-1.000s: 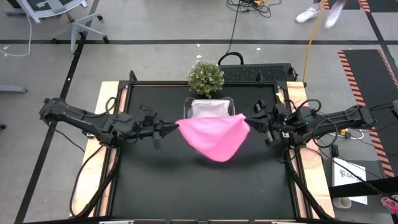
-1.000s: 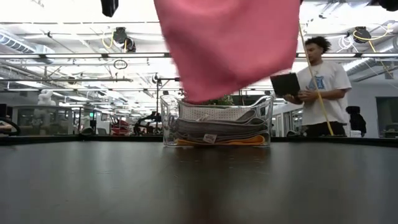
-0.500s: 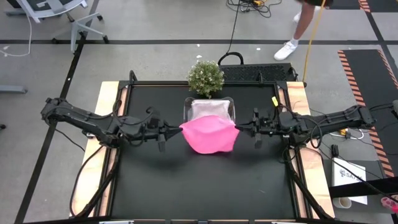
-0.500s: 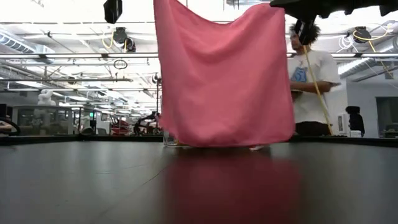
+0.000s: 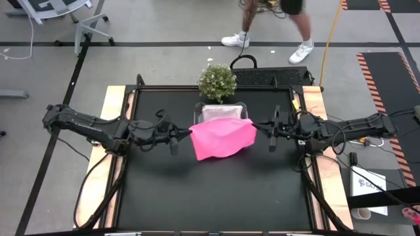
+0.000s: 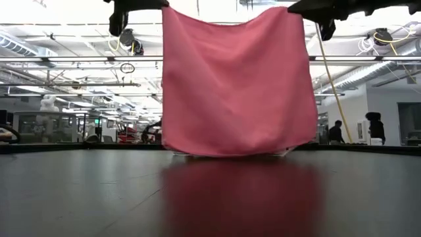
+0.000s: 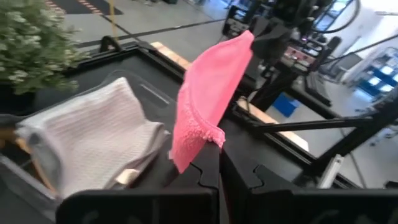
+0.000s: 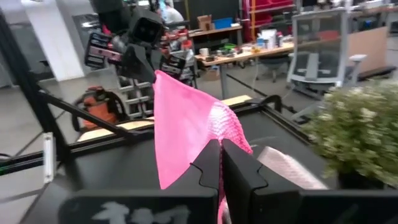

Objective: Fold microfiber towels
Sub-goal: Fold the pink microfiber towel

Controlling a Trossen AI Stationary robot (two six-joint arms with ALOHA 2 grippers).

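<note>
The left gripper (image 5: 186,134) and the right gripper (image 5: 257,124) are each pinching a top corner of the pink towel (image 5: 222,137), fingers closed tight on the cloth. The towel is hanging stretched between them, its lower edge seemingly brushing the black table (image 5: 216,190) below. Just behind it, a clear tub (image 5: 223,106) is holding grey towels (image 7: 93,134), with a small plant (image 5: 216,81) beyond.

We found ourselves in a robotics lab or workshop. The black work table (image 5: 216,190) stood on a grey floor marked with taped lines and hazard-striped mats (image 5: 387,85). Cables (image 5: 246,29) ran across it. Office chairs (image 8: 323,46), cluttered workbenches (image 8: 249,53) and exposed ceiling ducts (image 6: 66,59) filled the open hall behind.
</note>
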